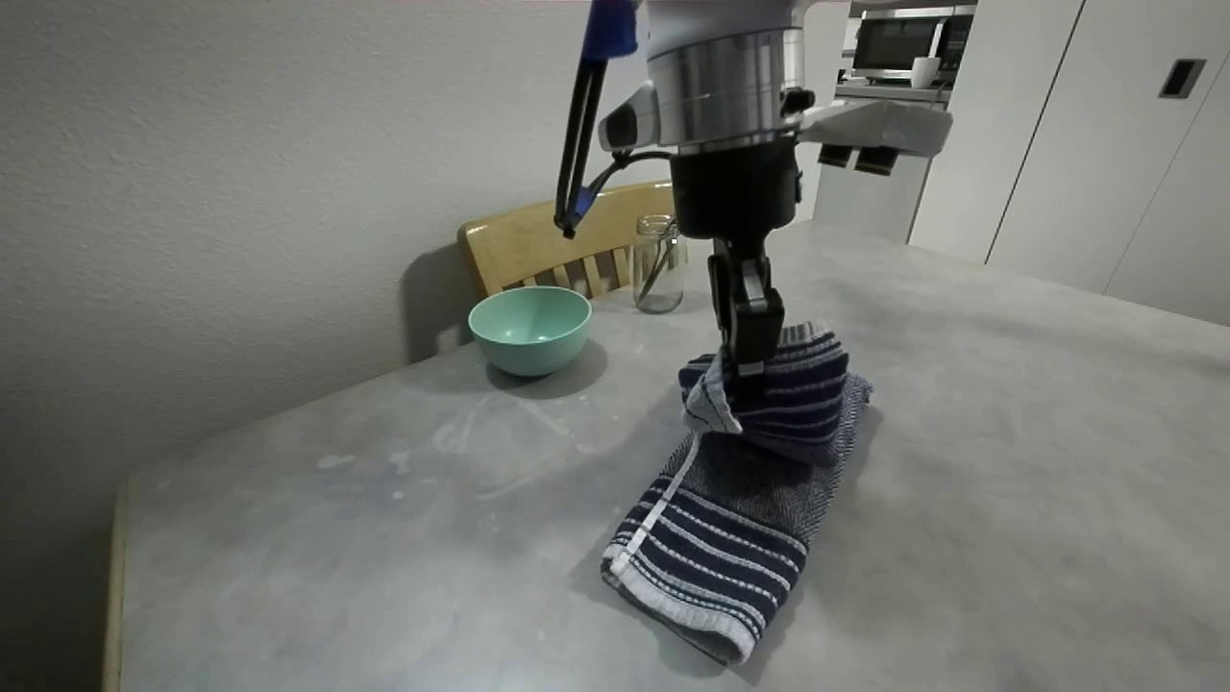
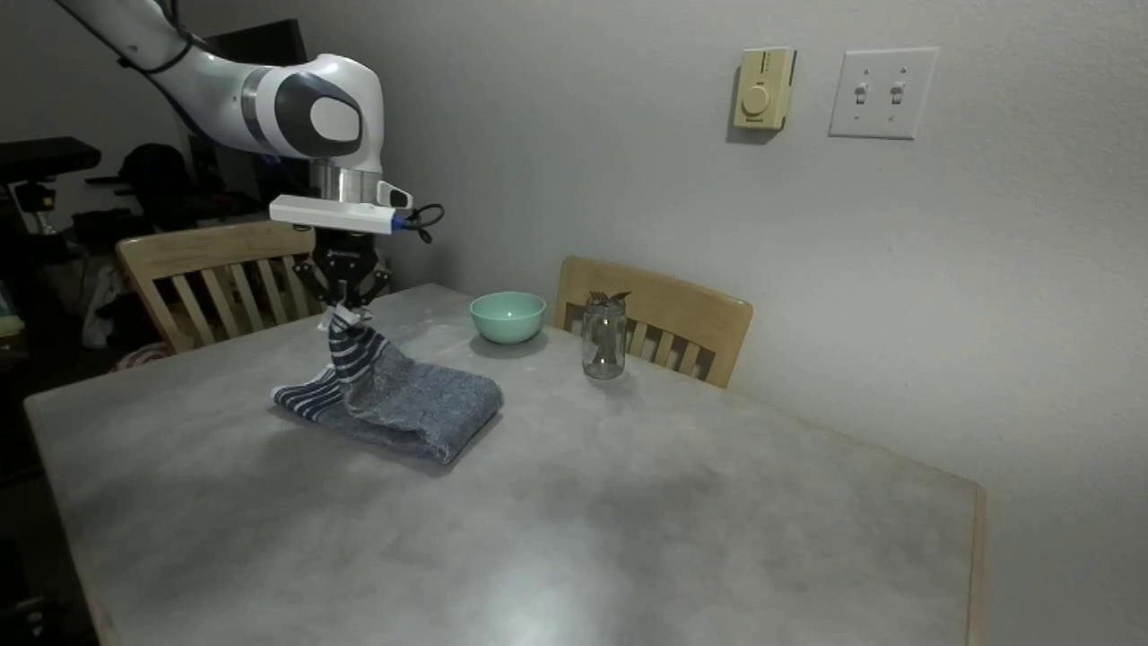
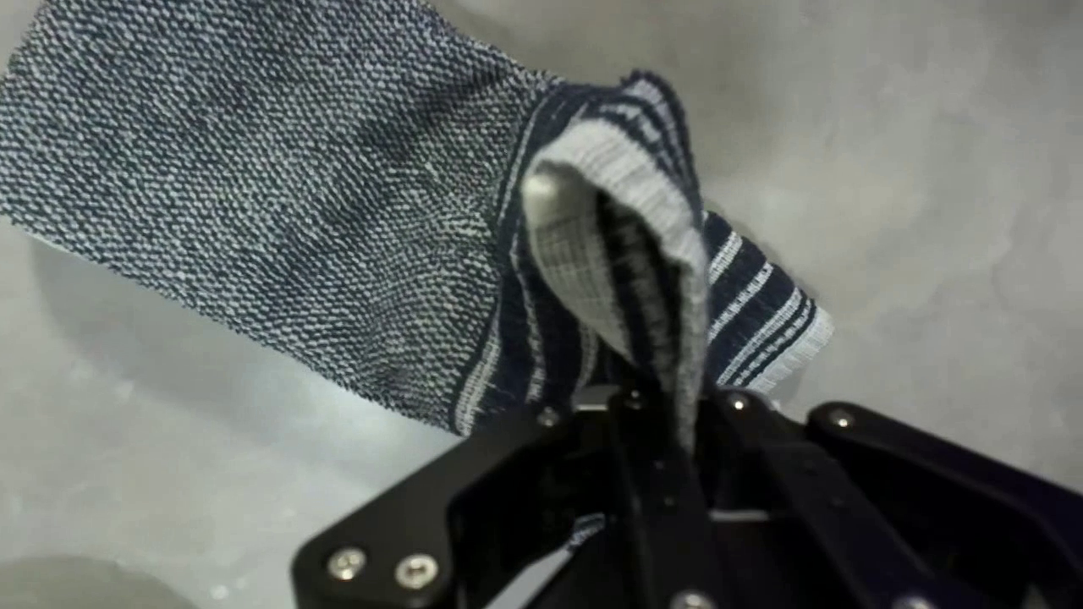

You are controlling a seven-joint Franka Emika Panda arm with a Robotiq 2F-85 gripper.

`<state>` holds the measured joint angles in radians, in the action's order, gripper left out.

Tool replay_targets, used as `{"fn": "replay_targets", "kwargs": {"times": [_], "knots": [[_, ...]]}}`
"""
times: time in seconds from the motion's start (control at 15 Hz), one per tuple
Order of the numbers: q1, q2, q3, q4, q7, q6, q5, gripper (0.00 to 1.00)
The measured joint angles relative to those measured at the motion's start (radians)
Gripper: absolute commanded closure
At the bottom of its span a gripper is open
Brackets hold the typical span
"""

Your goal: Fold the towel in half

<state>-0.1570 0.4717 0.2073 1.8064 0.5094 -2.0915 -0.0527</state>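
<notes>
The grey-blue towel (image 1: 759,490) lies on the table, doubled over, and shows in both exterior views (image 2: 430,404). Its rounded fold lies at the end away from the gripper. A lower end with navy and white stripes lies flat on the table. The upper striped end is lifted and bunched. My gripper (image 1: 746,375) points down and is shut on that upper end, well above the lower layer; it also shows in an exterior view (image 2: 344,309). In the wrist view, the jaws (image 3: 656,402) pinch the towel's striped edge (image 3: 626,161), which loops up in front of them.
A teal bowl (image 1: 531,332) stands near the wall, and a glass jar with cutlery (image 2: 604,341) stands close to it. Wooden chairs (image 2: 664,314) stand at the table edge. The grey table (image 2: 682,520) extends around the towel.
</notes>
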Motion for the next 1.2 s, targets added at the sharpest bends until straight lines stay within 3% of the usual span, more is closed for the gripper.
{"fn": "replay_targets", "kwargs": {"times": [0.8,0.87,0.93,1.2], "knots": [[-0.058,0.148,0.014,-0.135,0.000,0.099,-0.031,0.98],[-0.058,0.155,0.014,-0.144,0.000,0.104,-0.031,0.77],[-0.058,0.161,0.014,-0.154,0.000,0.110,-0.031,0.64],[-0.063,0.172,0.018,-0.183,0.000,0.131,-0.033,0.36]]}}
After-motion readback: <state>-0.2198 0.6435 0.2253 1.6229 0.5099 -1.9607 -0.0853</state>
